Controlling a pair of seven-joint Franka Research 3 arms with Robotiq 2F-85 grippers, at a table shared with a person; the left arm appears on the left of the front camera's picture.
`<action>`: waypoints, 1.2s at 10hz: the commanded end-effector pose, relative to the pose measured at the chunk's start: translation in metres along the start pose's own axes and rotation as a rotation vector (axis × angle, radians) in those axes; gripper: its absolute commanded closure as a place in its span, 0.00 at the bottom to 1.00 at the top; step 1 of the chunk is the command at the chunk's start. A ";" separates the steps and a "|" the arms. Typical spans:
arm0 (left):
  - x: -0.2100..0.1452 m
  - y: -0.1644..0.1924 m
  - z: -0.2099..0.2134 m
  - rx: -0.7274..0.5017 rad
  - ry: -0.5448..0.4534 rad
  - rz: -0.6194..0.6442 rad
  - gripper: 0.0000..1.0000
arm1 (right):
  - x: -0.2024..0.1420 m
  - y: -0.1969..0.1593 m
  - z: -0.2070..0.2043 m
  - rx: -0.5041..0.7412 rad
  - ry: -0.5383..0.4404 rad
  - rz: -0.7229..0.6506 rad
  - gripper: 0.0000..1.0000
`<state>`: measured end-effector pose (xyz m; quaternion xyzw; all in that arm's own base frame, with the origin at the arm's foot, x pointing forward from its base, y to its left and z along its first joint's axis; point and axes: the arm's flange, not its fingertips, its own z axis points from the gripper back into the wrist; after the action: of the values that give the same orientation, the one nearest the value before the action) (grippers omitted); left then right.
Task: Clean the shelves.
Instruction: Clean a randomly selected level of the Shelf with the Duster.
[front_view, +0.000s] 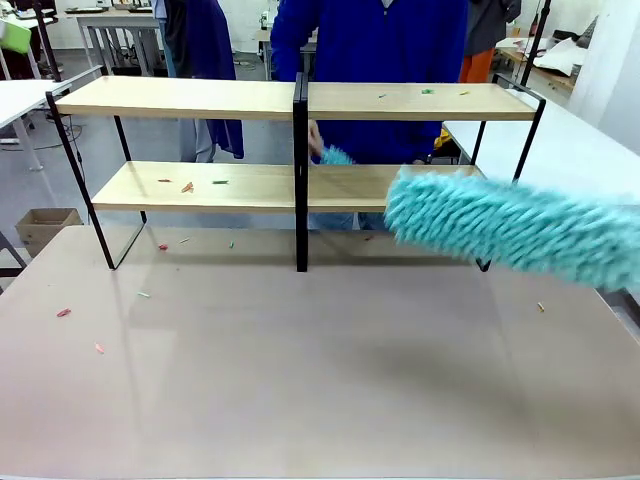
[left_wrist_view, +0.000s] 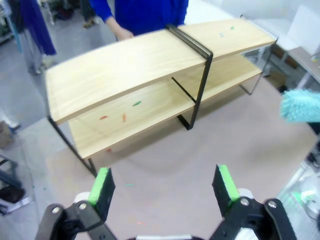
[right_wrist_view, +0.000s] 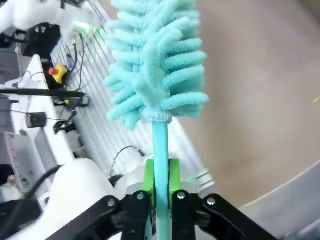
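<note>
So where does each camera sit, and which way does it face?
Front: robot's side of the table, facing the shelves and the person.
Left wrist: on the left arm, looking past its open left claw at the shelves.
Right wrist: on the right arm, along the right claw, shut on the duster.
Shared: all three show the duster.

readable text: none in any view
shelves (front_view: 180, 97): no legible print on boards or frame
duster (front_view: 500, 225): no legible label
white casing (right_wrist_view: 20, 155), left of the duster: small marks, too blurred to read
</note>
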<state>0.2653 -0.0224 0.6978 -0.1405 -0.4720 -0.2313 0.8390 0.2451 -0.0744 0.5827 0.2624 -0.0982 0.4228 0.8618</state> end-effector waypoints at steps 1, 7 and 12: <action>0.000 0.001 0.000 -0.015 -0.005 0.001 0.00 | -0.038 0.012 0.039 -0.018 -0.360 0.350 0.87; 0.000 0.001 0.000 -0.015 -0.005 0.001 0.00 | -0.118 0.014 0.130 -0.197 -0.744 0.247 0.87; 0.000 0.001 0.000 -0.015 -0.005 0.001 0.00 | -0.118 0.014 0.130 -0.197 -0.744 0.247 0.87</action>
<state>0.2657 -0.0223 0.6975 -0.1406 -0.4715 -0.2312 0.8393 0.1699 -0.2099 0.6482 0.3142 -0.4677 0.3785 0.7343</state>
